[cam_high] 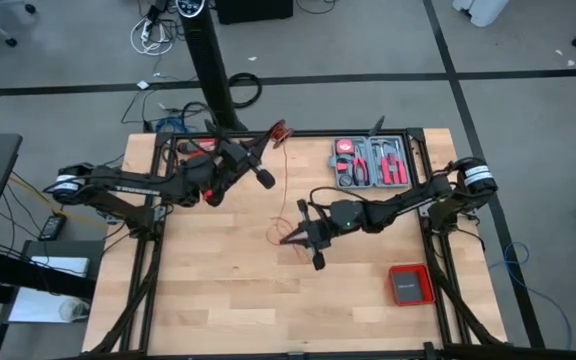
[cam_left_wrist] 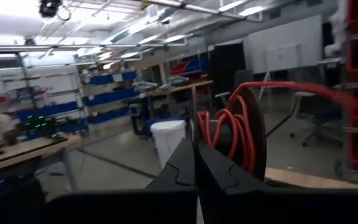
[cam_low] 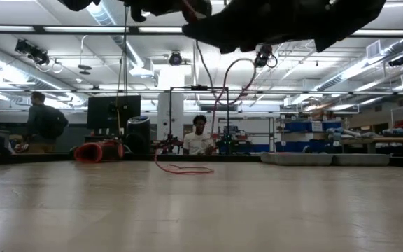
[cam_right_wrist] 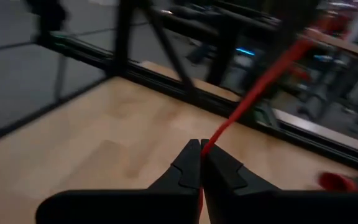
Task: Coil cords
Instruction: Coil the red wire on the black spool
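A red cord runs between my two grippers. Part of it is wound in a coil [cam_left_wrist: 232, 132] against a dark round disc, at the fingertips of my left gripper [cam_left_wrist: 196, 163], which is shut, near the table's far edge [cam_high: 273, 138]. From the coil the cord [cam_high: 286, 180] drops toward the table's middle. My right gripper [cam_right_wrist: 201, 163] is shut on it there [cam_high: 288, 239]. A slack loop [cam_low: 185, 169] lies on the table below. My left gripper is shut at the coil's near side [cam_left_wrist: 211, 140]; its own fingers hide which strands it has. The coil stands upright beyond the fingertips, lifted clear of the table. My right gripper pinches a single strand of the cord [cam_right_wrist: 207, 144] between its two fingertips. The cord runs straight and taut up and away from the fingers [cam_right_wrist: 260, 87]. The fingers point toward the table's left.
A grey tool case [cam_high: 371, 162] with red-handled tools lies at the far right and a red box [cam_high: 409, 284] at the near right. A black post [cam_high: 213, 80] rises behind the far edge. People sit in the room beyond [cam_low: 200, 136].
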Controlling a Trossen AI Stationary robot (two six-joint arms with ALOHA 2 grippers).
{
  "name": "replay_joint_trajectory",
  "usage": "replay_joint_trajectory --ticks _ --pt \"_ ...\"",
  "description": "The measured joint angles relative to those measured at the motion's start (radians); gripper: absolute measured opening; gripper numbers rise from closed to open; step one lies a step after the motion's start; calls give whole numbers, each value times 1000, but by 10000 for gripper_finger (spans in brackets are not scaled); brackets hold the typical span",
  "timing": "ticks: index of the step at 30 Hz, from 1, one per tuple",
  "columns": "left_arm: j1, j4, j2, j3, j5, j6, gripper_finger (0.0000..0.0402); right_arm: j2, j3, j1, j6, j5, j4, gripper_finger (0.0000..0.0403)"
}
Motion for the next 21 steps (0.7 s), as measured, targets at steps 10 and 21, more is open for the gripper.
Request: replay_joint_trajectory --ticks 10,21 --pt "-2 73 39 0 183 0 0 -1 0 -62 100 21 -218 83" --pt "-3 142 39 0 252 29 0 -140 0 -68 161 114 -596 108"
